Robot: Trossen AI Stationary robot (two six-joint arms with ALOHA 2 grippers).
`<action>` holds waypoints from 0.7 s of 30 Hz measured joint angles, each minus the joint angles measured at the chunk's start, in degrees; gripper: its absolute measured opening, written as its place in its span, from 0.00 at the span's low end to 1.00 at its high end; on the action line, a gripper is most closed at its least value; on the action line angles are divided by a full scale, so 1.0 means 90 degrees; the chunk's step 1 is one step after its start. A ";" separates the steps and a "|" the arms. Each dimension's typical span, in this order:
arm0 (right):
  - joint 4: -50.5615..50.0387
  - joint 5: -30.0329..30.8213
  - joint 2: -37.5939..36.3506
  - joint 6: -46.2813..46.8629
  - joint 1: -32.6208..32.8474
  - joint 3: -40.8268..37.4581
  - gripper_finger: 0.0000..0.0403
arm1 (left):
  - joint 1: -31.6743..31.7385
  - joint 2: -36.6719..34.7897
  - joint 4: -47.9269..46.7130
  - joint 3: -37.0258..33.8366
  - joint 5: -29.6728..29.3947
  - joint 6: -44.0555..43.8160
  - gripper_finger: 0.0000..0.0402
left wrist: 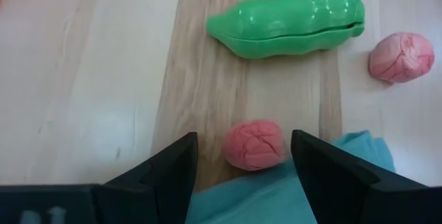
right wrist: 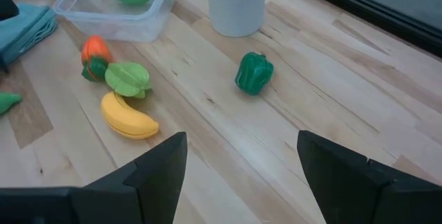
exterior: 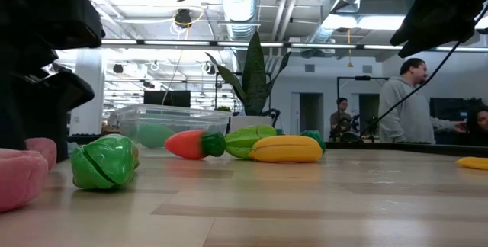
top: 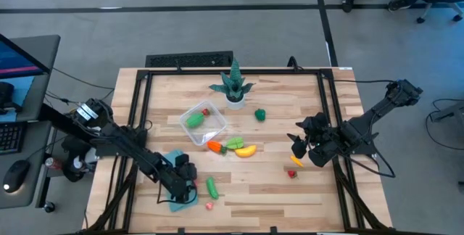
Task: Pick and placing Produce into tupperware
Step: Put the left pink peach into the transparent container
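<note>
Leftmost, near the bench's front-left corner, the left gripper [top: 190, 188] hangs low over a blue cloth [top: 174, 164], its fingers [left wrist: 162, 175] spread wide and holding nothing; in its wrist view a pink piece [left wrist: 254, 144] lies between them at the cloth's edge. Just beside it lie a green pea pod [top: 211, 186] and a second pink piece [top: 209, 206], the latter close to the front edge.

Toward the middle of the bench sits the clear tub [top: 204, 122]. It holds one green piece [top: 193, 120] and something small and red [top: 206, 111] at its far side; two things in all. A potted plant [top: 233, 86] stands just behind it, near the back edge.

Outside the tub, along its front side, three pieces lie in a row, touching or nearly so: an orange carrot [top: 214, 146], a green leafy piece [top: 233, 143] and a yellow banana [top: 246, 150]. A green pepper [top: 260, 114] lies alone to the right of the plant.

Further right, a yellow piece [top: 296, 161] and a small red one [top: 292, 173] lie under the right gripper [top: 301, 146], which hovers above the bench's right half with its fingers [right wrist: 155, 165] parted and empty. Nothing stands between it and the tub except the loose pieces.

Beyond the bench, people [exterior: 404, 98] stand in the room.
</note>
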 joint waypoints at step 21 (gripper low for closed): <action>0.0004 -0.0001 0.0000 0.0000 0.0000 0.0000 0.67 | 0.0046 -0.0005 -0.0019 0.0000 0.0030 0.0023 0.33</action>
